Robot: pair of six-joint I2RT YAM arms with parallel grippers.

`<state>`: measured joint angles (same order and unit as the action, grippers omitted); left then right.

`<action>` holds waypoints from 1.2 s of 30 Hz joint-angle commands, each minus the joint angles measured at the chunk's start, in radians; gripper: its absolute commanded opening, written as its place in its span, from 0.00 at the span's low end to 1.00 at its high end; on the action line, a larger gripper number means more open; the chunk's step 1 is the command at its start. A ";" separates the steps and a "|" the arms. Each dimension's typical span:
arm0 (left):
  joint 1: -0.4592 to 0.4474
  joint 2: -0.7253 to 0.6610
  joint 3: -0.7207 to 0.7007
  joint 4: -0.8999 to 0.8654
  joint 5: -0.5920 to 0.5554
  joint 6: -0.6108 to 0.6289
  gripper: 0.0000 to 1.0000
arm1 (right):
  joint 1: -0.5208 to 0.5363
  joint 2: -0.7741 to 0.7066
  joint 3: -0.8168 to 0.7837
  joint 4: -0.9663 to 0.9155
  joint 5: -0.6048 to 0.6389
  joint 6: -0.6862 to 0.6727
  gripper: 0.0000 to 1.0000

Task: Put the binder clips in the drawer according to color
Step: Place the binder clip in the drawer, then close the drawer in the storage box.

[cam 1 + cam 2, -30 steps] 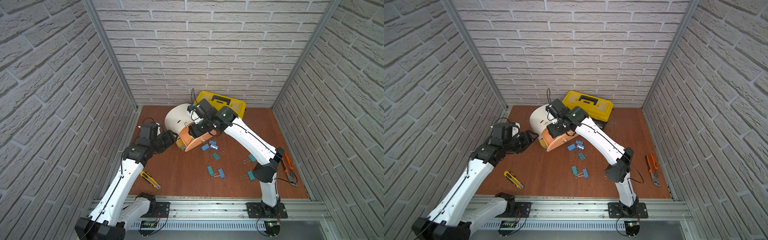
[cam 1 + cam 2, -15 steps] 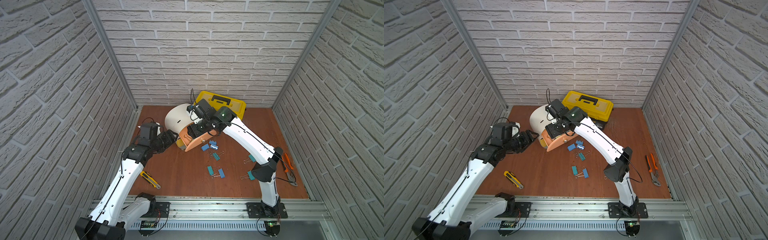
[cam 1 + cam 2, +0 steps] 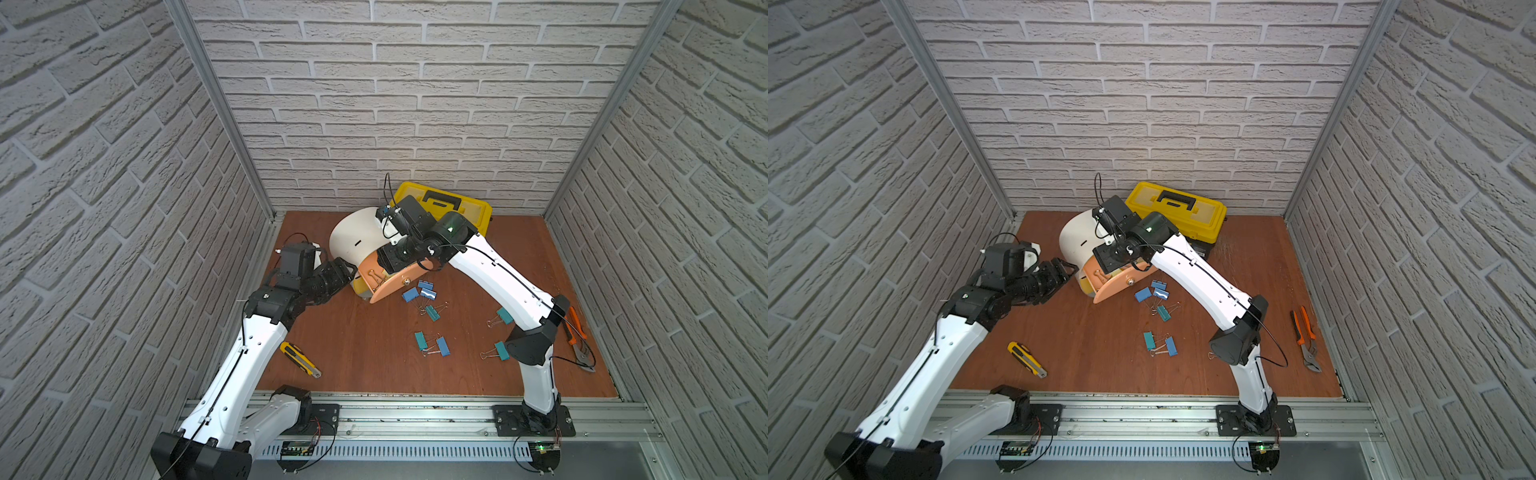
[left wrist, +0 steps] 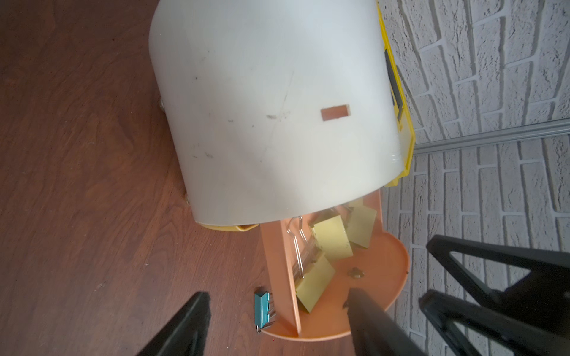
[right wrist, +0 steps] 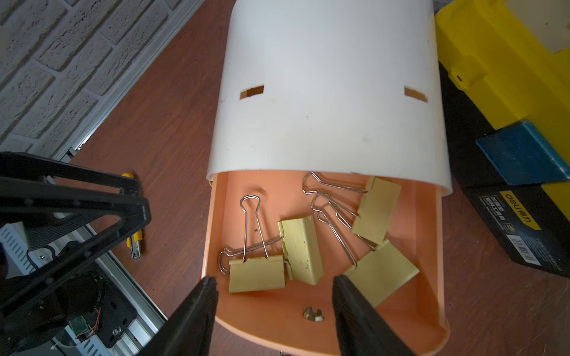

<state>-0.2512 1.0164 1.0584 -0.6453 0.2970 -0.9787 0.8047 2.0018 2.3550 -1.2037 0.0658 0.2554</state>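
While the right gripper hangs open and empty over the pulled-out peach drawer, four pale yellow clips sit inside; left gripper is open too, empty, beside the white cabinet, blue and teal clips loose nearby.

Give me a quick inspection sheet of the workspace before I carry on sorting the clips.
Surface: brown wooden tabletop, no spills seen.
Job's things: white cabinet with its peach drawer pulled open, four pale yellow clips inside; blue and teal clips loose on the tabletop.
Clutter: utility knife, yellow toolbox, orange pliers.
Grippers: left gripper open beside the cabinet; right gripper open over the peach drawer, holding nothing.
Cables: black cable looped above the right wrist.
Surroundings: brick-pattern walls, metal rail in front.
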 commanded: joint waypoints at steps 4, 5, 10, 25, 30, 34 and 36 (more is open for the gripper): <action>0.007 0.019 0.071 -0.012 0.013 0.044 0.74 | -0.025 -0.190 -0.142 0.085 0.007 0.035 0.55; 0.007 0.022 0.078 -0.015 0.014 0.049 0.74 | -0.031 -0.213 -0.172 0.096 0.002 0.041 0.54; 0.006 0.034 0.111 -0.051 0.022 0.081 0.71 | -0.060 -0.329 -0.351 0.163 -0.050 0.085 0.50; 0.003 0.002 0.059 -0.051 0.037 0.071 0.67 | -0.144 -0.617 -1.007 0.651 -0.315 0.465 0.47; 0.003 -0.013 0.036 -0.040 0.040 0.054 0.67 | -0.169 -0.621 -1.105 0.797 -0.399 0.617 0.47; 0.004 -0.029 0.010 -0.025 0.045 0.036 0.68 | -0.185 -0.626 -1.171 0.904 -0.425 0.726 0.47; 0.005 -0.037 0.002 -0.022 0.046 0.032 0.68 | -0.192 -0.632 -1.199 0.944 -0.434 0.760 0.47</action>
<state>-0.2508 1.0027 1.0794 -0.7029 0.3283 -0.9379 0.6243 1.4097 1.1824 -0.4076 -0.3260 0.9066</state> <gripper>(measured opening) 0.678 0.466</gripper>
